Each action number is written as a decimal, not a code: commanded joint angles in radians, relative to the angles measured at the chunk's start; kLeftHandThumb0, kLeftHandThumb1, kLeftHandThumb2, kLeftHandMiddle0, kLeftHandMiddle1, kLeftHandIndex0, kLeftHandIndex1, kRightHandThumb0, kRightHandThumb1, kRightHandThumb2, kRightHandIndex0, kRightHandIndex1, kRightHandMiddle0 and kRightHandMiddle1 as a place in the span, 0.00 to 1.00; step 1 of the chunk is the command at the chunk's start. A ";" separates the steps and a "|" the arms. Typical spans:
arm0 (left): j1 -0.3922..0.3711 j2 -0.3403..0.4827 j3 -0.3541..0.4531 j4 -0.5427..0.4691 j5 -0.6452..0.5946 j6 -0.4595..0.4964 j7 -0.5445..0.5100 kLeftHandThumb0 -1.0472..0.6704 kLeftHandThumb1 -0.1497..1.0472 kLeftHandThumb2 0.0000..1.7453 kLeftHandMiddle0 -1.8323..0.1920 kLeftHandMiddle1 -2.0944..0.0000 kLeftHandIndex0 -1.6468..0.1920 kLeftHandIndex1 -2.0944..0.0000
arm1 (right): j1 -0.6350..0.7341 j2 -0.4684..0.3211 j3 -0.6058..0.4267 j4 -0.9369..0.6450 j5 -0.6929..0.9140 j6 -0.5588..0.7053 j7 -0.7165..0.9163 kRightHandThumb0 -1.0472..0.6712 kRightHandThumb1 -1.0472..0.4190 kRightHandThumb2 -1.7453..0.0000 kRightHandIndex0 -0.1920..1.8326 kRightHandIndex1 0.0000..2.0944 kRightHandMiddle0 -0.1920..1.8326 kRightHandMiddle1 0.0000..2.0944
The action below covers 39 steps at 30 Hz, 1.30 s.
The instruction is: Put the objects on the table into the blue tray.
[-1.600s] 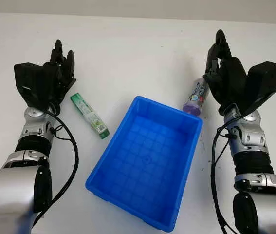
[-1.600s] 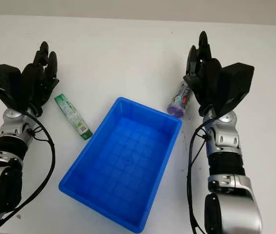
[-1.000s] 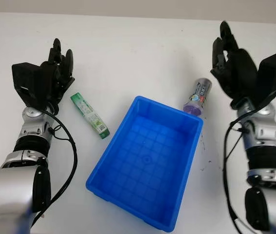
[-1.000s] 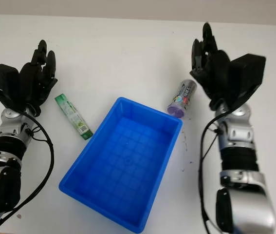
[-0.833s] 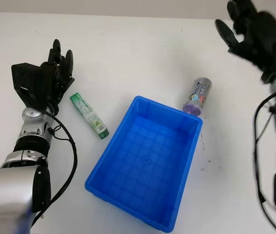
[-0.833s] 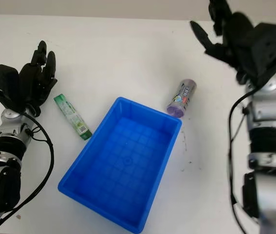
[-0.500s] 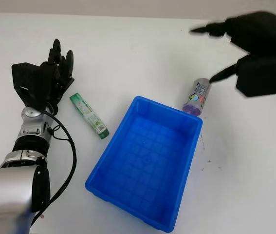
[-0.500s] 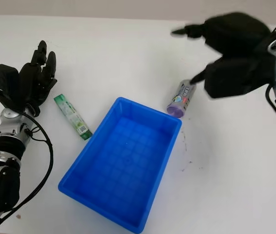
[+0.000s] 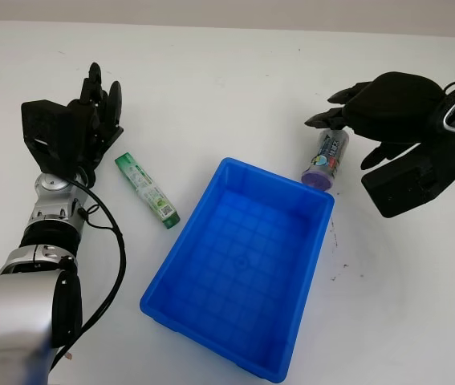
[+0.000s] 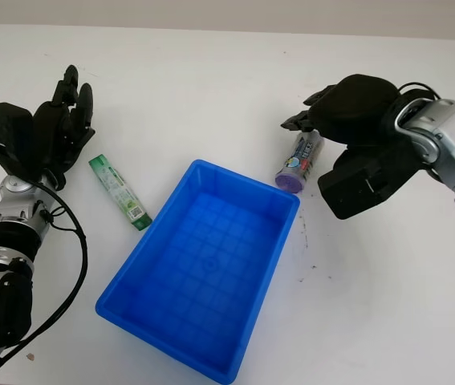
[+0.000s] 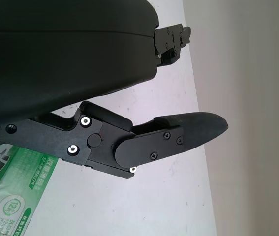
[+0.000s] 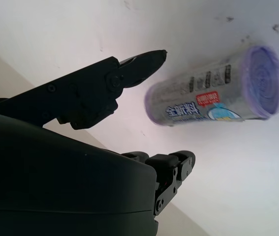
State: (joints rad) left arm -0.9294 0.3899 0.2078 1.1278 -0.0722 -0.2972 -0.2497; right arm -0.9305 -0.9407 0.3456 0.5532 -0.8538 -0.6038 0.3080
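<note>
Blue plastic, the rectangular tray (image 9: 243, 265) sits at the centre of the frame, tilted diagonally, its gridded floor bare. Just beyond its upper right corner lies a purple-capped cylindrical roll with a printed label (image 9: 327, 158), on its side and close to the tray's rim. Left of the tray rests a green rectangular packet (image 9: 147, 190), angled toward the tray's left edge. The right hand (image 10: 347, 112), at the upper right, hovers over the roll's far end, open, gripping nothing. The left hand (image 9: 91, 120), at the upper left, is open beside the packet's upper end. All sit on a plain white table (image 9: 227, 88).
</note>
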 commanded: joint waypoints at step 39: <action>-0.025 0.025 -0.018 0.004 0.027 0.008 0.006 0.19 1.00 0.37 1.00 0.99 1.00 1.00 | -0.161 0.106 0.155 0.438 -0.166 -0.030 -0.667 0.34 0.04 0.98 0.44 1.00 0.33 1.00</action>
State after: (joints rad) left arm -0.9304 0.4011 0.1943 1.1281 -0.0507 -0.2862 -0.2432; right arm -1.0465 -0.8414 0.5245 0.9836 -1.0444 -0.6473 -0.3400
